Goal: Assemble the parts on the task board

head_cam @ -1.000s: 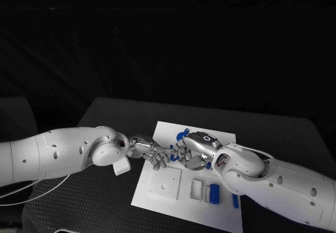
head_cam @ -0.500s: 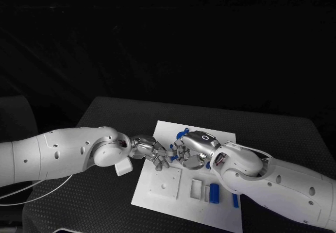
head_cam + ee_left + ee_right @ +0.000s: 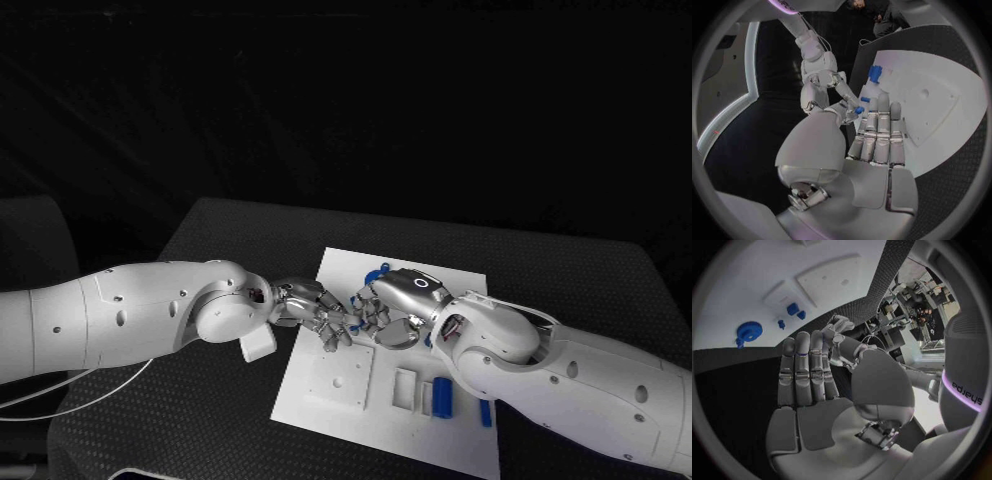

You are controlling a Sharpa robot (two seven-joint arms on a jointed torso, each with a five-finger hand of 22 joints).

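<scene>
The white task board (image 3: 378, 400) lies in the middle of the table. Above its upper half my left hand (image 3: 317, 312) and right hand (image 3: 389, 318) meet fingertip to fingertip. A small blue part (image 3: 859, 110) is held by the right hand's fingers. The same small blue part (image 3: 802, 354) shows beside the left hand's straight fingers (image 3: 807, 370). The left hand's fingers (image 3: 878, 132) lie flat over the board. A blue gear (image 3: 749, 331) and small blue pieces (image 3: 792, 309) sit on the board. A blue block (image 3: 443, 398) stands near its lower right.
The board rests on a dark textured mat (image 3: 231, 250) with black surroundings. A blue upright part (image 3: 379, 271) stands at the board's far edge, just beyond the hands. Another blue strip (image 3: 485, 413) lies at the board's right edge. Both white forearms crowd the board's near sides.
The two hands have barely moved over the board's upper half, the right fingers still around the small blue part. The board and its other pieces have not moved.
</scene>
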